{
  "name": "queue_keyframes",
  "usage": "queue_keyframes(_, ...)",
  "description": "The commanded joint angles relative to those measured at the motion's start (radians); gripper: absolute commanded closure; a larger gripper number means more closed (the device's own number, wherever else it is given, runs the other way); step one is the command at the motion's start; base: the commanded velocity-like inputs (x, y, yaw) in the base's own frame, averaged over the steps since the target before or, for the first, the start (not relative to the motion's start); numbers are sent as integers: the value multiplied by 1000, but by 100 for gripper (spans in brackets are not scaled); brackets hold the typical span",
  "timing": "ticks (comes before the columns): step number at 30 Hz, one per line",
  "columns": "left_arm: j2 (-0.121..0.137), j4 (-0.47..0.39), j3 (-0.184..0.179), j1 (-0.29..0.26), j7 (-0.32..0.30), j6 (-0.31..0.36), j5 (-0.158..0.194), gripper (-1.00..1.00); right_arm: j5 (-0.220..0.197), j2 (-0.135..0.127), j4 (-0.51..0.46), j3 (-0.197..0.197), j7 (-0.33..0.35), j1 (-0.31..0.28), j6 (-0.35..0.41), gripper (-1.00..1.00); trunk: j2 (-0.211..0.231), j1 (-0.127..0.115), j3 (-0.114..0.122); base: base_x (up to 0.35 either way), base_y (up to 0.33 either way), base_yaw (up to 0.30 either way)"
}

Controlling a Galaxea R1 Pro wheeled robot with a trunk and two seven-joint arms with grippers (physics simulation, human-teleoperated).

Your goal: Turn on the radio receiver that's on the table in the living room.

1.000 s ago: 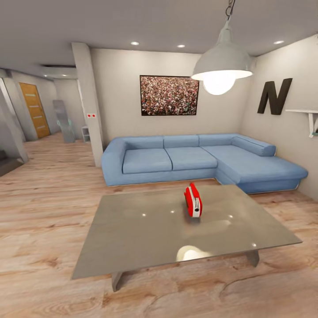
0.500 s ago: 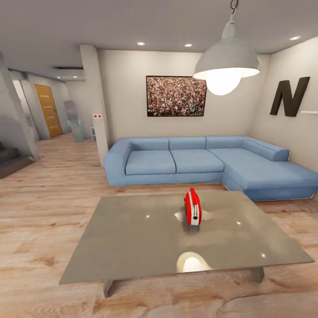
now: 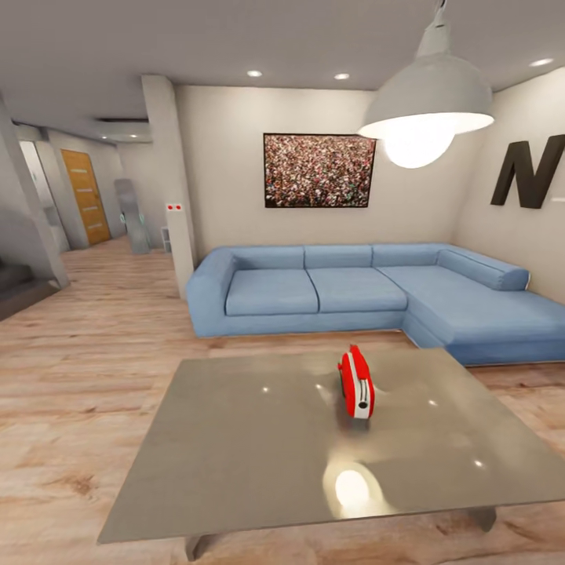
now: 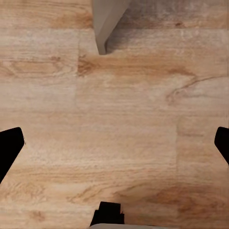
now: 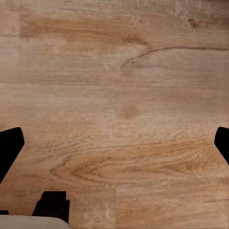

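1. Two grippers hang low at my sides, both pointed at the wood floor [image 5: 124, 109]. My left gripper [image 4: 114, 143] has its fingers spread wide with nothing between them, and my right gripper [image 5: 114, 143] is the same, spread and empty.
2. The radio receiver [image 3: 357, 382] stands on edge on the table [image 3: 235, 455], a little right of the middle and toward the far side, nearer the blue sofa [image 3: 353, 286] than me. Its narrow white-banded end faces me.
3. The step in hand, as I judge it, is closing in on the table. I should roll up square to the near edge, biased right so the radio falls within my right arm's reach.
4. I should stop short of the edge; the table leg [image 4: 107, 21] in my left wrist view is already near.
5. I cannot make out the knob from here, so I'd find it before raising an arm, then press lightly, since the slim box looks easy to tip.
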Motion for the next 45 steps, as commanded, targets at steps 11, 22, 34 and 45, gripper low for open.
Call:
queue_keyframes(11, 0, 1, 15, 0, 0, 5, -1, -100, 0, 0, 0, 0, 0, 0, 0, -100, 0, 0, 0, 282, 133, 0)
queue_keyframes(22, -1, 2, 37, 0, 0, 9, -3, -100, -1, 0, 0, -2, 0, 0, -1, -100, 0, 0, 0, 320, -115, 0)
queue_keyframes(34, -1, 2, 37, 0, 0, 9, -3, -100, -2, 0, 0, -6, 0, 0, -2, -100, 0, 0, 0, 278, -229, 0)
queue_keyframes(45, -4, 1, 37, 0, 0, 2, -3, -100, 9, 0, -6, -2, -8, 0, -2, -100, 0, 0, 0, 112, -100, 0)
